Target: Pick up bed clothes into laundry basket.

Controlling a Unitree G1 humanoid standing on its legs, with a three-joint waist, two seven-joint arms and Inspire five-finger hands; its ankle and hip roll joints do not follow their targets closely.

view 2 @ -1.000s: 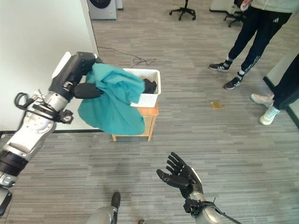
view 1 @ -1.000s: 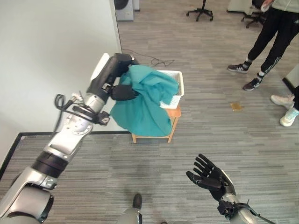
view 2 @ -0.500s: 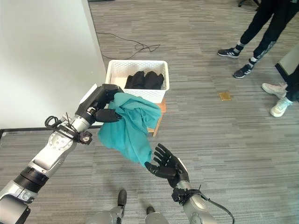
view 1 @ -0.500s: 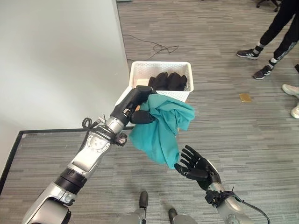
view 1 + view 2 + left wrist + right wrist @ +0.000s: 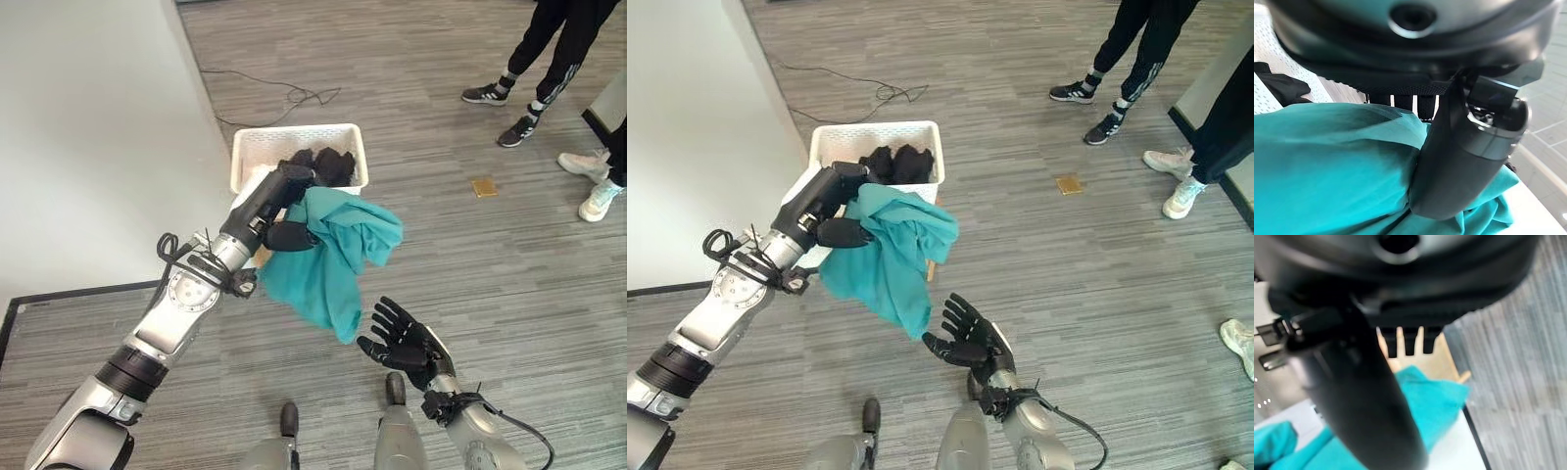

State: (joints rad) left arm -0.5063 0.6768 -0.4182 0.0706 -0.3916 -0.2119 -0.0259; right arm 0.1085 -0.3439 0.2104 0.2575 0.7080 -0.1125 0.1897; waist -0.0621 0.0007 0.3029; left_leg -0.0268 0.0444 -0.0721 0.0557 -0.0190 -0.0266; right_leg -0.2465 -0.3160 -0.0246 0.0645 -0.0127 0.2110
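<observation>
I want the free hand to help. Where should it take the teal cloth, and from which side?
Probably the hanging lower corner of the teal cloth, approached from the right: the open right hand sits just right of it, while the left hand already pinches the bunched top.

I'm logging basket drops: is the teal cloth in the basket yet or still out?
Out. The teal cloth hangs from the left hand, beside the white basket, which holds dark clothes.
</observation>
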